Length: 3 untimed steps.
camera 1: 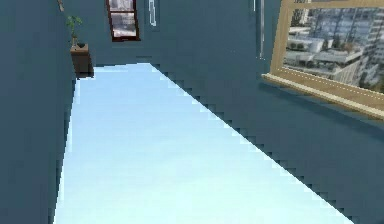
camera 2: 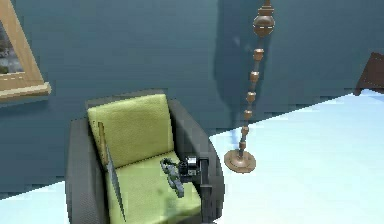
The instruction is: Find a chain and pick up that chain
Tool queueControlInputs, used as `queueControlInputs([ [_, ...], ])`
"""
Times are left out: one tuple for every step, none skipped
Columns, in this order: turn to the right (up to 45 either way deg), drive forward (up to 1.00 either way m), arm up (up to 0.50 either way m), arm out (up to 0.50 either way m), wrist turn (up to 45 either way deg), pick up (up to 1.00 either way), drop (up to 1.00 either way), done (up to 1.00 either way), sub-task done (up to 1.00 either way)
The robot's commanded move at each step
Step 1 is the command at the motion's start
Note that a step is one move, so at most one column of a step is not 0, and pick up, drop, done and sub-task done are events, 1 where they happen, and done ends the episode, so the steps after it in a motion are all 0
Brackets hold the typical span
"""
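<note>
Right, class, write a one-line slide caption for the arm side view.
The hand at the seat of a green armchair, a beaded pole beside it, teal wall behind.

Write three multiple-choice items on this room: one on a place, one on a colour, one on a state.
1. In the arm side view, where does the floor lamp stand?
A) right of the armchair
B) on the armchair
C) left of the armchair

2. What colour are the armchair's cushions?
A) red
B) yellow-green
C) white

3. How does the potted plant sit?
A) lying on the floor
B) upright on a dark stand
C) hanging overhead

Answers: A, its round base rests right of the chair; B, seat and back are yellow-green; B, it rises from the stand.
</note>
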Motion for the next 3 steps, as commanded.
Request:
queueControlInputs([
  [0.0,0.00,-0.30,0.00,0.0,0.00,0.00,0.00,0.00],
  [0.0,0.00,0.00,0.00,0.0,1.00,0.00,0.00,0.00],
  [0.0,0.00,0.10,0.00,0.0,0.00,0.00,0.00,0.00],
])
